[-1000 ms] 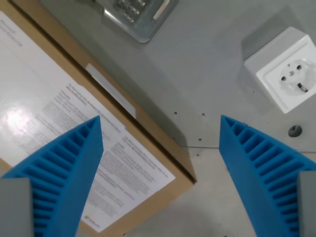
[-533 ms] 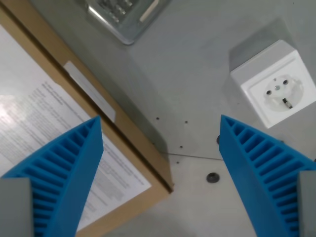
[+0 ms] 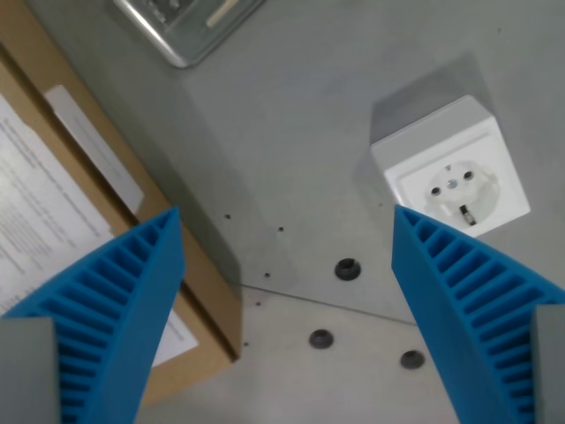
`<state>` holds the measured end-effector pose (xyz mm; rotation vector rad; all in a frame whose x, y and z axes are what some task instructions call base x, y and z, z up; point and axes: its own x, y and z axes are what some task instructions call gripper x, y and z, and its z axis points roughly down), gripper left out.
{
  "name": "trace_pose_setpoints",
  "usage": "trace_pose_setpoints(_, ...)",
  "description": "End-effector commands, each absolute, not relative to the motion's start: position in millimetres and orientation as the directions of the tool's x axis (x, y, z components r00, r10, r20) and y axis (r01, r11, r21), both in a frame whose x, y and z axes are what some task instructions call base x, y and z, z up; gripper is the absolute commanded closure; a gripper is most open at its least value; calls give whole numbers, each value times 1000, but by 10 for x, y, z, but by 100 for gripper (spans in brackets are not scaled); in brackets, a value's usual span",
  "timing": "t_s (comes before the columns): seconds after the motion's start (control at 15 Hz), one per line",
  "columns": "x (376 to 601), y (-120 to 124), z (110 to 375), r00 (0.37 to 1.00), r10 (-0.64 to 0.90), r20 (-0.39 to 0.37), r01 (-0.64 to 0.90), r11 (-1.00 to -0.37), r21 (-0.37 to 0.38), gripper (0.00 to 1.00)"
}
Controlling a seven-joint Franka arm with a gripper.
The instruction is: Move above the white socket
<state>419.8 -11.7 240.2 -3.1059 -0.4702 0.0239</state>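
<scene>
While the two blue ribbed fingers point(image 3: 106, 309) are held wide apart at the lower corners of the wrist view, nothing is gripped between them, and the gripper point(image 3: 287, 265) is seen over bare grey tabletop point(image 3: 291, 115). The white square plastic socket point(image 3: 450, 168) is found on that surface toward the wrist view's right, just above the tip of the right-hand finger and partly overlapped by it as pictured. It stands flat, turned at a slant, its round recessed face with two pin holes directed upward at the camera. A shadow is cast behind its upper edge.

Along the wrist view's left, a brown cardboard box point(image 3: 190, 283) bearing a printed white paper sheet point(image 3: 40, 212) and a small white label point(image 3: 97, 146) is seen, its corner lying near the left-hand finger. At the top edge, part of a grey metallic device point(image 3: 185, 26) is cut off by the frame; what it is cannot be told. Three small dark round holes point(image 3: 348, 268) are set in the surface between the fingers, near a seam line crossing the tabletop.
</scene>
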Motion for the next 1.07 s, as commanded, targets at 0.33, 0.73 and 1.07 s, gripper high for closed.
trace_pose_setpoints(0.33, 4196, -402, 2194, 826, 554, 98, 556, -831, 18, 0)
trace_pose_setpoints(0.73, 4192, -640, 2029, 772, 625, 114, 626, -779, 30, 0)
trace_pose_setpoints(1.07, 4175, -811, 1912, 736, 666, 124, 667, -744, 39, 0)
